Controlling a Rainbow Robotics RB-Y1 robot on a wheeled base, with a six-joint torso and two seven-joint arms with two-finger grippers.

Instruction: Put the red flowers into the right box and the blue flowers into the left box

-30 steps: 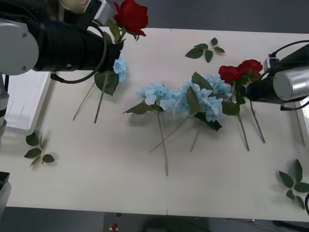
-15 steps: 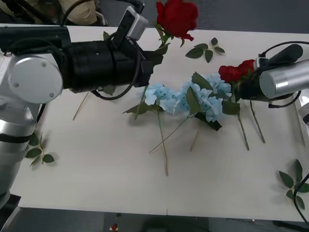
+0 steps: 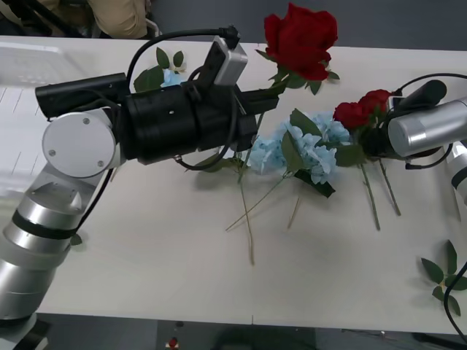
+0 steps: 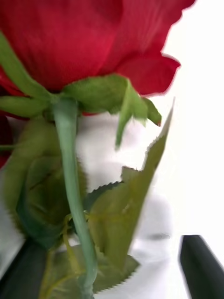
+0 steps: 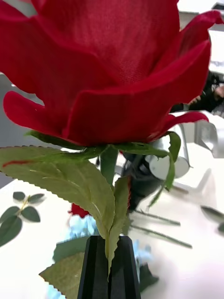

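Change: over the last sec. my left arm swung from the table's left side across toward the middle. The red rose (image 3: 300,35) it carries went with it and now hangs high over the far edge, right of centre.
Meaning: I judge this a carry in progress. A red one is off the table (image 3: 146,277) and headed to the right box, not dropped yet.
Left gripper (image 3: 268,91): black fingers (image 5: 98,266) pinched narrow on the rose's stem and lower leaf, just under the bloom.
Right gripper (image 3: 371,138): hardly shifted in that sec., sits low at the pair of red roses (image 3: 361,109) near the right edge. Fingers spread wide, a stem (image 4: 70,187) between them, nothing clamped.
Carried rose, look: big deep-red head, cloth-like petals, green sepals, saw-edged leaves, thin green stem. Stands upright, head well above the arm.
Blue flowers (image 3: 306,149): main heap mid-table, pale blue clusters, dark leaves, stems trailing toward me. Untouched. Left end of the heap is covered by my left arm. One more blue bloom (image 3: 171,75) peeks over the arm.
Left box (image 3: 29,65): pale ribbed tray at far left, no blue in it that I can see.
Remaining: both roses at the right arm and all blue ones to sort. Early stage, I reckon.
Other: loose leaf sprig (image 3: 445,277) near right corner, ignore.
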